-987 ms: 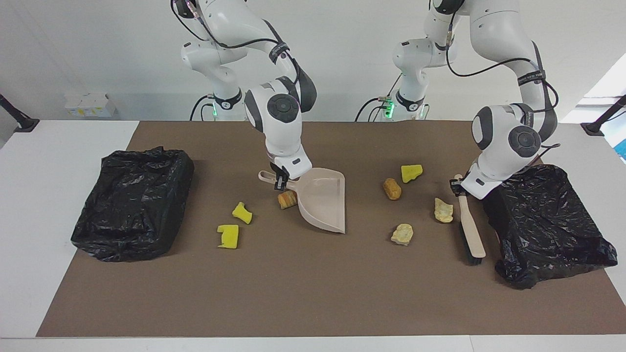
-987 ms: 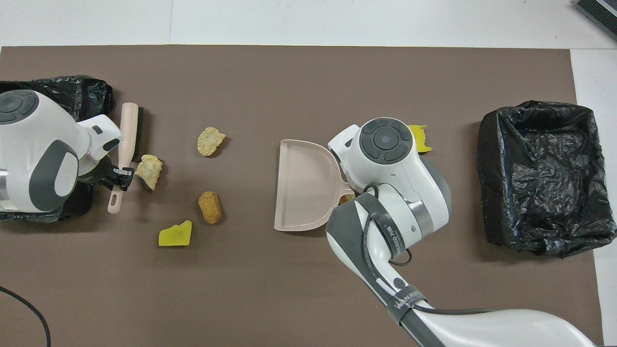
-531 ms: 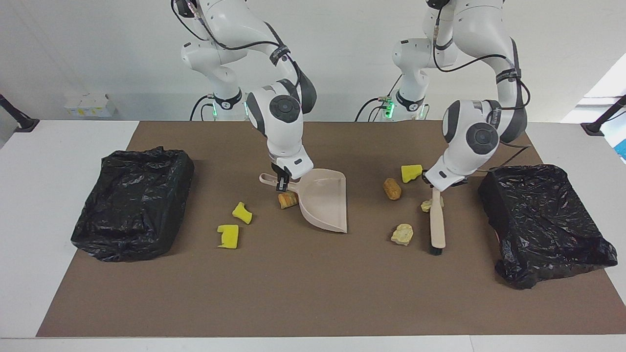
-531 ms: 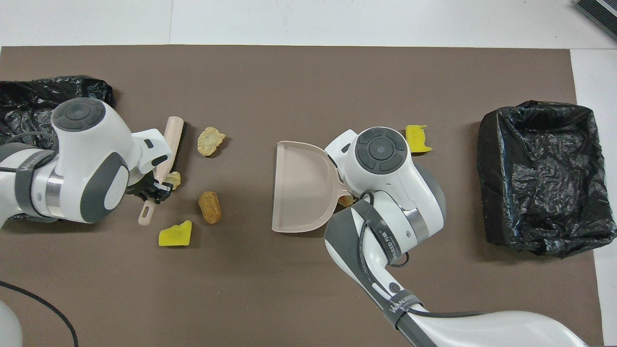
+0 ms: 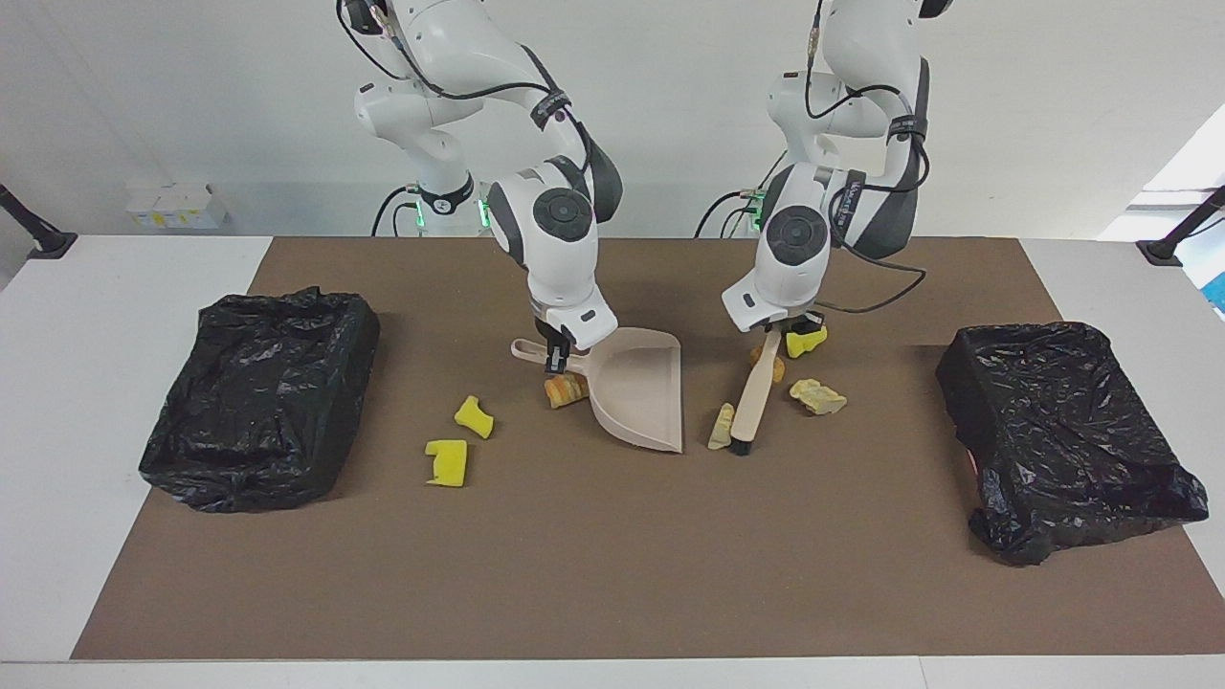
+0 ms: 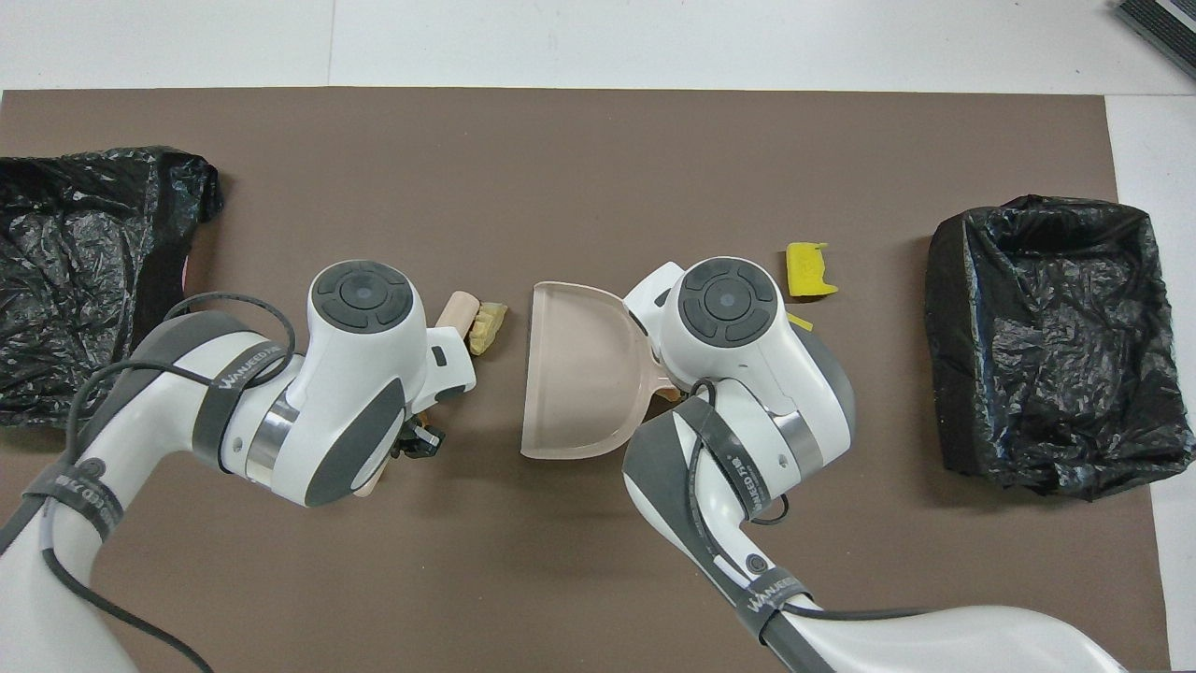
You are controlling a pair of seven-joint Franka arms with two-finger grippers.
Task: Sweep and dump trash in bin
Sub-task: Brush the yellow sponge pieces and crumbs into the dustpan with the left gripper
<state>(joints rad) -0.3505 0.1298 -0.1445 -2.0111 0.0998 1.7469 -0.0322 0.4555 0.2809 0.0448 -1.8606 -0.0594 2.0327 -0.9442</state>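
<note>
Left gripper (image 5: pixel 768 330), pinching brush (image 5: pixel 749 400), swept across; beige scrap (image 5: pixel 720 427) now at dustpan (image 5: pixel 639 388) mouth, 9 o'clock. Right gripper (image 5: pixel 555 356) clamps pan handle. I judge loading's next.

Both arms bend down over the middle of the table, wrists low. The left gripper (image 5: pixel 771 331) and right gripper (image 5: pixel 553 362) are each clamped tight.

Dustpan (image 5: pixel 639 388) and brush (image 5: pixel 750 402) crowd mat (image 5: pixel 612 555) centre; bare strip along edge farthest from robots.
</note>
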